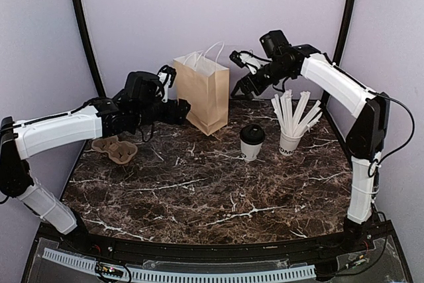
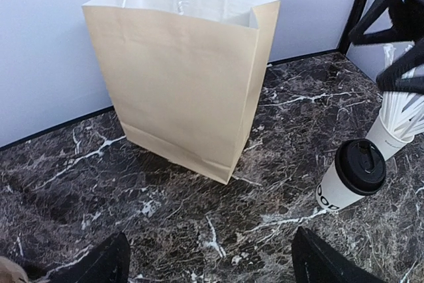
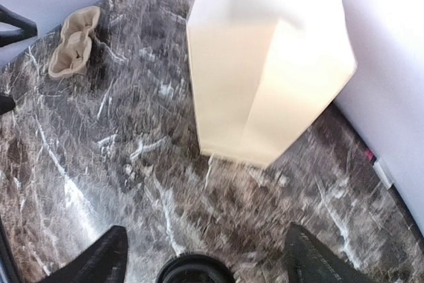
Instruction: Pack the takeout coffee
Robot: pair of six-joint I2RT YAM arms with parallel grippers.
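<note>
Where walls (image 1: 218, 4) stand pale, the marble table (image 1: 199, 190) bears takeout coffee (image 1: 252, 140).

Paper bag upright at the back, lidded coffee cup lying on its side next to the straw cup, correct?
Not quite: the coffee cup is not on its side. It stands upright on its base, as the top external view shows. The rest holds: the paper bag is upright at the back, and the straw cup is next to the coffee.

Matt kraft-paper bag (image 2: 179, 84), glossy marble-look table (image 1: 199, 190) (white-veined), black plastic lid (image 2: 360, 166)
</note>
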